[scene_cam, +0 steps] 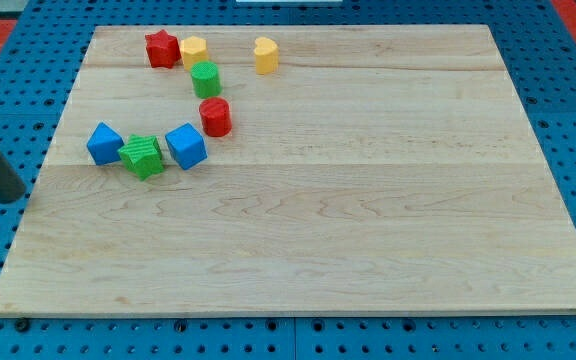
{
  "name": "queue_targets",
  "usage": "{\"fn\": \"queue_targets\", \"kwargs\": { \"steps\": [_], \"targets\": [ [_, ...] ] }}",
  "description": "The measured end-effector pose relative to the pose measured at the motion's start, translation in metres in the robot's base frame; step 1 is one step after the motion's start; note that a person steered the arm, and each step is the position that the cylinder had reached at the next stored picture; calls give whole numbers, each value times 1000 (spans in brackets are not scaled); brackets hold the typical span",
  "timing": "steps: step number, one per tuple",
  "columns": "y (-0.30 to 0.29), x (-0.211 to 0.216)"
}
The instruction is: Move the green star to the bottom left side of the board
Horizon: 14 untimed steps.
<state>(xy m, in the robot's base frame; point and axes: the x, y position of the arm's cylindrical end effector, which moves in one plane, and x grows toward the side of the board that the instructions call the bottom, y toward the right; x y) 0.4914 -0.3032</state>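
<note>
The green star (pixel 143 156) lies on the wooden board (pixel 318 230) in its left part, between a blue triangular block to its left (pixel 105 144) and a blue cube to its right (pixel 186 146), and close to both. My dark rod comes in from the view's left edge. My tip (pixel 8 195) is off the board, just beyond its left edge, well to the left of the green star and slightly below it.
A red cylinder (pixel 215 117) stands up and to the right of the blue cube. A green cylinder (pixel 206 79) is above it. A red star (pixel 162 48), a yellow block (pixel 193 50) and a yellow heart (pixel 265 55) sit near the top edge.
</note>
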Motion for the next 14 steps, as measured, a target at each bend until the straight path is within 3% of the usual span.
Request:
{"fn": "queue_targets", "kwargs": {
  "steps": [1,2,3,4,5,6,8,14],
  "targets": [
    [-2,-19],
    [20,-68],
    [76,-118],
    [127,-63],
    [93,-42],
    [124,-70],
    [174,3],
    [67,-12]
  ]
}}
